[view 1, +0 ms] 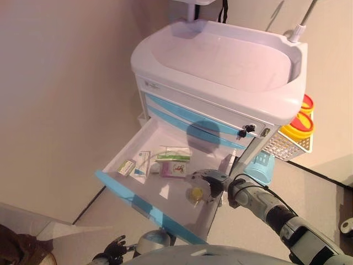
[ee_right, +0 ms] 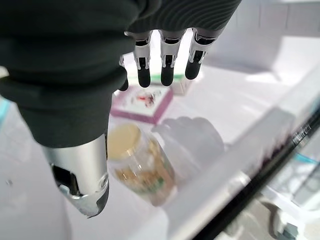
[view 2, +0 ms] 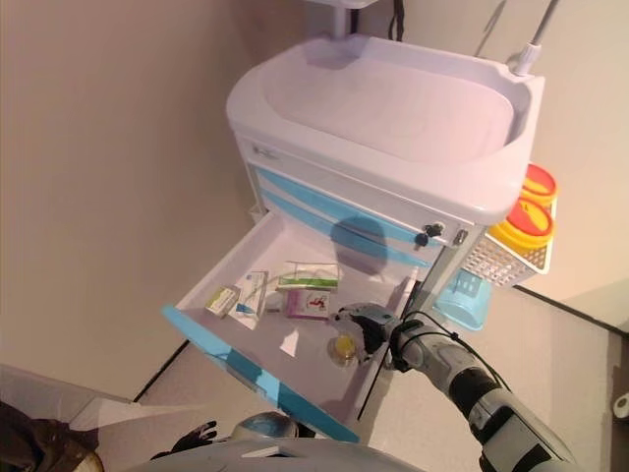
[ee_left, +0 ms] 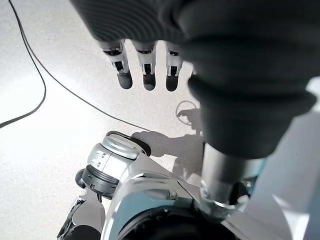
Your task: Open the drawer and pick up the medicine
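Drawer (view 1: 144,205): you have it pulled open, lower centre of frame.
Medicine bottle (ee_right: 140,167): standing on the drawer floor, near its right side, beneath your right hand (view 2: 366,324).
Right fingers (ee_right: 167,70): straight, spread, holding nothing.
Left hand (view 1: 114,249): bottom left, fingers relaxed, empty.
Medicine boxes (view 1: 172,163): mid-drawer.

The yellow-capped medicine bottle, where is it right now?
The medicine bottle stands upright in the open drawer, near its front right corner, under the right hand and in front of the pink box.
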### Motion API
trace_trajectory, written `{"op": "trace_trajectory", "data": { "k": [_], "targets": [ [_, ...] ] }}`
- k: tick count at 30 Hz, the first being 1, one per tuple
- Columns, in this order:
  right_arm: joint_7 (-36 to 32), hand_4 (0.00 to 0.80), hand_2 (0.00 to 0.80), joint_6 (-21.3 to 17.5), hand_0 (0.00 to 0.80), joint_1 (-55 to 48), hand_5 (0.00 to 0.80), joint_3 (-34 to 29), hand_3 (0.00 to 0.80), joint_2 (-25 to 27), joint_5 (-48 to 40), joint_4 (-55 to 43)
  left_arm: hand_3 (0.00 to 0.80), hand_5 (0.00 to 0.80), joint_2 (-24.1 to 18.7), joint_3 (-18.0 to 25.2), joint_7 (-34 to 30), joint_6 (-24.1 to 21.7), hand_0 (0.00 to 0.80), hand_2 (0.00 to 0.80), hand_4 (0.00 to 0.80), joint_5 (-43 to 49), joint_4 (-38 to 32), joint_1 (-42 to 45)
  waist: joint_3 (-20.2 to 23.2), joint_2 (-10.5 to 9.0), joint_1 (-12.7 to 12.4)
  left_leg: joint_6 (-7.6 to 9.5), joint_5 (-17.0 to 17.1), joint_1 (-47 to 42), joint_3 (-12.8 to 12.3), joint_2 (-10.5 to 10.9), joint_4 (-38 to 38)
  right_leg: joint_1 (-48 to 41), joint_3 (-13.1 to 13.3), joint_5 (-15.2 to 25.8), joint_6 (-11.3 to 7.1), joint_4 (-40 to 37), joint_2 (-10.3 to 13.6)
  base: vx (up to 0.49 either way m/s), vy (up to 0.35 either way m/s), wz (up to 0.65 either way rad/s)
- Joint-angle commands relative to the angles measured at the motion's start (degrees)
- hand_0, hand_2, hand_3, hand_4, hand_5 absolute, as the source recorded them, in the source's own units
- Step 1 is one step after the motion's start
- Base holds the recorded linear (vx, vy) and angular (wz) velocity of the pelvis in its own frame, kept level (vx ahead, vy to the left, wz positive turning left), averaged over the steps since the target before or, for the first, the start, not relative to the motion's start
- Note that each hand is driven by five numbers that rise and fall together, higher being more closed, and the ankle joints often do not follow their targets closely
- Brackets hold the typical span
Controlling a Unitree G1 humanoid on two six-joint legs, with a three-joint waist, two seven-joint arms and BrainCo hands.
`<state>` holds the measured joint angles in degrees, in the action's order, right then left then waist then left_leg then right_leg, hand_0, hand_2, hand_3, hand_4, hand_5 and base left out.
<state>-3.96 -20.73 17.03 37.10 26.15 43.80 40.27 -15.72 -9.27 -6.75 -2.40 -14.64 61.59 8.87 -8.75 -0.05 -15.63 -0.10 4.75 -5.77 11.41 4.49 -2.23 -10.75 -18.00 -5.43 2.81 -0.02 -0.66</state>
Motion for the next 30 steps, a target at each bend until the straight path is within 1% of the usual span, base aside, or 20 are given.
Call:
{"op": "trace_trajectory", "data": {
  "k": [1, 5, 15, 21, 30],
  "targets": [
    [3.47, 0.0, 0.0, -0.15, 0.0, 2.98, 0.0, 2.75, 0.0, -1.28, 0.75, -1.09, 0.0, 0.0, -0.29, -3.54, 0.22, 0.17, 0.0, 0.0, 0.0, -0.43, 1.44, -1.26, 0.73, -1.15, -2.13, -1.48, -5.93, 0.6, -1.59, 1.43, 2.51, 4.05, 2.94, 2.9, -4.53, 1.66, 4.05, 0.03, 0.016, 0.07],
    [5.43, 0.0, 0.0, 0.39, 0.0, 2.82, 0.0, 2.77, 0.0, -1.57, 2.92, 0.7, 0.0, 0.0, -0.49, -3.38, -0.04, 0.33, 0.0, 0.0, 0.0, -0.21, 1.81, -1.02, 0.69, -0.93, -2.62, -1.59, -5.82, 0.75, -1.35, 1.39, 2.34, 4.31, 2.42, 2.97, -4.67, 1.72, 4.17, 0.034, 0.017, 0.03],
    [9.92, 0.0, 0.0, 2.39, 0.0, 2.22, 0.0, 1.94, 0.0, -1.83, 4.3, 4.41, 0.0, 0.0, -0.5, -4.26, -1.05, -0.71, 0.0, 0.0, 0.0, -1.26, 1.82, -0.8, 0.22, -0.59, -3.34, -1.56, -5.59, 1.91, -1.34, 1.45, 2.64, 5.5, 1.4, 3.15, -4.77, 2.17, 4.23, 0.017, 0.012, 0.08],
    [11.38, 0.0, 0.0, 3.46, 0.0, 1.88, 0.0, 0.95, 0.0, -1.69, 3.67, 5.49, 0.0, 0.0, -0.6, -5.02, -1.02, -0.79, 0.0, 0.0, 0.0, -1.86, 1.39, -0.82, -0.05, -0.58, -3.48, -1.41, -5.71, 2.35, -1.34, 1.48, 3.08, 6.19, 1.13, 3.1, -4.75, 2.8, 4.27, 0.004, 0.0, 0.01],
    [12.09, 0.0, 0.0, 3.6, 0.0, 1.87, 0.0, 0.33, 0.0, -1.82, 2.89, 6.5, 0.0, 0.0, -0.82, -5.24, -1.49, -1.0, 0.0, 0.0, 0.0, -2.16, 1.18, -0.72, -0.33, -0.41, -3.75, -1.29, -5.89, 2.75, -1.38, 1.37, 3.55, 6.72, 0.75, 2.94, -4.69, 3.42, 4.33, 0.018, -0.001, 0.05]
  ]
}}
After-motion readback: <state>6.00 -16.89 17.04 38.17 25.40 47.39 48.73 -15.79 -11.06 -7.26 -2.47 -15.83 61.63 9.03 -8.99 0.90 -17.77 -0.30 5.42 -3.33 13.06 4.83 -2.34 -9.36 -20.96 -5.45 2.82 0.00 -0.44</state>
